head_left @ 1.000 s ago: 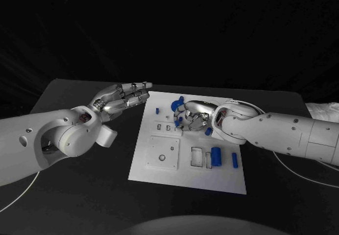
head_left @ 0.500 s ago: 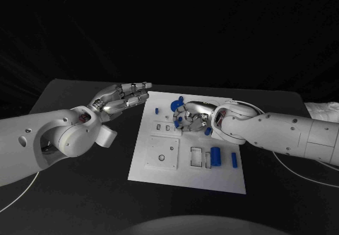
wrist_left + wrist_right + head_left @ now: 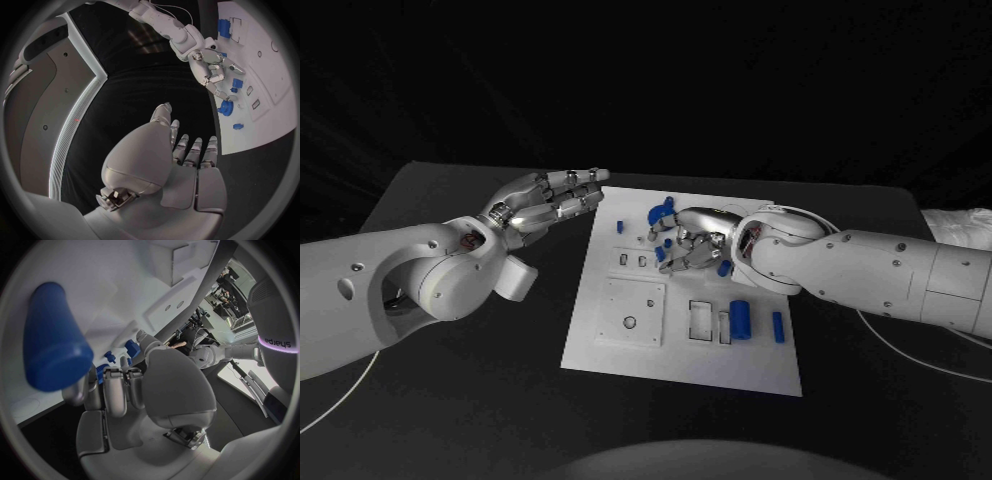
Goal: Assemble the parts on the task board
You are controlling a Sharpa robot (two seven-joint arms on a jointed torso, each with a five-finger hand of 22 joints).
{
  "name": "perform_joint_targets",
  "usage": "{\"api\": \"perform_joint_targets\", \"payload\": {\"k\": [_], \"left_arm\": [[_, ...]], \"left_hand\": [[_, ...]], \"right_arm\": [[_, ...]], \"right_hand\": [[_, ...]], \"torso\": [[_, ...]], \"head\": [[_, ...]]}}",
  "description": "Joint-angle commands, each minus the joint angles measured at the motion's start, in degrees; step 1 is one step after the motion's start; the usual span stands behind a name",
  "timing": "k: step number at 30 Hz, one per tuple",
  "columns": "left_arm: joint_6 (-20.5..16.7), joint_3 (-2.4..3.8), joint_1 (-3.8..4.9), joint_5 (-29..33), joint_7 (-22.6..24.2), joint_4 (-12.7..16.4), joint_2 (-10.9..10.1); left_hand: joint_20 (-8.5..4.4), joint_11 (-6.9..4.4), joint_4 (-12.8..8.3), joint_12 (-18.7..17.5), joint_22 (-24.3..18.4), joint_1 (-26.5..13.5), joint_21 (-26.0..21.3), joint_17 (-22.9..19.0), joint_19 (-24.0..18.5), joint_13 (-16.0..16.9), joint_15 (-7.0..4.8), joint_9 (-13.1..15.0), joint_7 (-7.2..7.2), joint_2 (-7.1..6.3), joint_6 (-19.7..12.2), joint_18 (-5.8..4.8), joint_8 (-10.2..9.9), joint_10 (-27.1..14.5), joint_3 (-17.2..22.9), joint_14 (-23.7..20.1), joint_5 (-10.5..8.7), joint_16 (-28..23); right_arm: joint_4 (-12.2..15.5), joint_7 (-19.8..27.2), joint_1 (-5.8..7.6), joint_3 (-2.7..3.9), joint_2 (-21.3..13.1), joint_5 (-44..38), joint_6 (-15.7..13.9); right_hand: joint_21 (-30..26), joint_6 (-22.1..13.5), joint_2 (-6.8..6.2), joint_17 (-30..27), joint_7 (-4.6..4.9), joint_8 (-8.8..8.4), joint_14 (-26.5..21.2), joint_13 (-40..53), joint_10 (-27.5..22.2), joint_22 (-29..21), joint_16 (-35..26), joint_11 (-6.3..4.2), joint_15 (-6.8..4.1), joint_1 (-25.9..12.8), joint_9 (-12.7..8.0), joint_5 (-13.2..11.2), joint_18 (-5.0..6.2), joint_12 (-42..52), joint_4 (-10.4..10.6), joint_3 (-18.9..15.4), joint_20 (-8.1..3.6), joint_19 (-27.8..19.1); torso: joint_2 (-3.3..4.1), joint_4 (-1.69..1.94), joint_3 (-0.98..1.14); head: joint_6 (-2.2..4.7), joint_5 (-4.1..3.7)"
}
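Black table bearing the white task board: right hand, fingers curled over blue parts, grasp unclear; left hand empty, fingers extended; next, judged, right hand letting go and withdrawing

The setting reads as a robotics laboratory or test cell. A matte black tabletop stands against a wholly dark backdrop, lit so that only the work area shows. At its middle lies a flat white plastic task board with cut-out rectangular slots and small blue plastic parts, a purpose-made test fixture rather than a household object. Two white jointed robot arms end in silver metal hands, the left hand by the board's far left corner and the right hand over the board. Thin white cables trail across the tabletop near its right edge.
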Motion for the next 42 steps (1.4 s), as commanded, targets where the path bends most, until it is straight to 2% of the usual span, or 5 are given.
{"api": "perform_joint_targets", "payload": {"k": [1,22,31,35,42], "left_arm": [[0.9,0.04,0.02,-0.2,0.3,0.0,0.2],[-2.6,0.04,-0.1,-4.0,1.7,-0.9,0.6],[-6.2,0.06,-0.26,-7.4,3.0,-1.3,1.1],[-11.0,0.15,0.13,-13.2,3.4,-0.8,1.0],[-15.0,0.43,3.42,-27.5,-7.5,-0.5,1.3]], "left_hand": [[-0.09,0.08,-0.3,0.1,0.0,0.6,0.1,0.1,0.1,0.1,0.02,0.1,0.39,-0.11,-0.1,-0.16,0.1,0.1,0.1,0.3,0.28,0.2],[-0.09,0.19,-0.3,0.0,0.0,0.4,0.1,0.1,0.1,0.0,-0.82,0.0,0.47,-0.17,-0.4,-0.23,0.0,-0.4,0.1,0.0,-0.13,0.1],[-0.05,1.93,4.0,2.9,0.6,-1.5,2.1,1.6,3.0,4.4,-0.8,0.2,1.32,-1.0,0.8,-0.19,0.6,13.8,-1.8,7.8,-7.54,8.2],[-0.46,4.37,4.4,8.3,5.0,-2.0,13.8,5.2,21.6,12.6,-0.91,0.5,1.35,-1.3,4.0,0.28,1.5,26.2,-3.4,22.9,-9.45,20.9],[-6.97,1.03,4.0,44.1,16.4,-8.0,35.9,26.0,46.6,43.8,-4.98,1.9,3.02,-0.84,14.1,0.56,5.9,44.8,-7.8,43.2,-14.81,57.8]], "right_arm": [[0.0,1.7,-0.04,0.01,0.0,-0.9,-1.9],[4.9,10.3,8.58,0.22,-7.2,7.3,-12.2],[6.3,11.2,10.84,0.19,-12.0,24.7,-10.5],[6.6,10.7,11.03,0.12,-14.1,31.4,-9.1],[7.5,8.6,10.44,-0.33,-16.0,34.4,-7.4]], "right_hand": [[-0.8,-1.1,-0.39,11.1,-0.03,-0.96,2.7,15.1,6.1,9.6,-0.5,0.22,0.41,-0.8,-1.1,-2.5,1.09,0.2,1.0,-1.5,0.03,-0.8],[-5.7,0.5,-3.46,9.3,0.31,-1.55,0.7,13.0,2.1,8.4,-2.4,0.7,0.94,-8.9,-5.7,-3.2,1.9,-2.9,8.7,-15.8,0.44,-4.3],[-9.4,1.9,7.1,8.2,1.16,-1.37,-1.2,11.6,-0.9,7.6,-3.7,1.66,2.0,-18.3,-7.3,-3.0,2.49,-5.2,8.3,-16.7,1.42,-7.4],[-4.7,4.4,12.07,10.8,1.39,-0.06,1.5,13.5,3.0,8.9,-0.8,1.81,2.07,-20.9,-7.7,-1.4,1.67,-2.1,8.4,-18.6,1.67,-4.1],[3.7,7.1,16.52,14.5,0.9,1.11,5.4,15.1,6.1,11.0,2.9,1.05,1.17,-21.3,-8.5,0.1,0.12,0.2,8.3,-22.0,0.87,2.0]], "torso": [[-0.01,0.06,-0.02],[-0.1,-0.17,-0.1],[-0.07,-0.13,0.14],[-0.15,-0.33,0.43],[-1.42,-1.78,1.22]], "head": [[0.14,-0.01],[0.88,0.48],[1.21,0.44],[1.38,0.87],[1.01,2.43]]}}
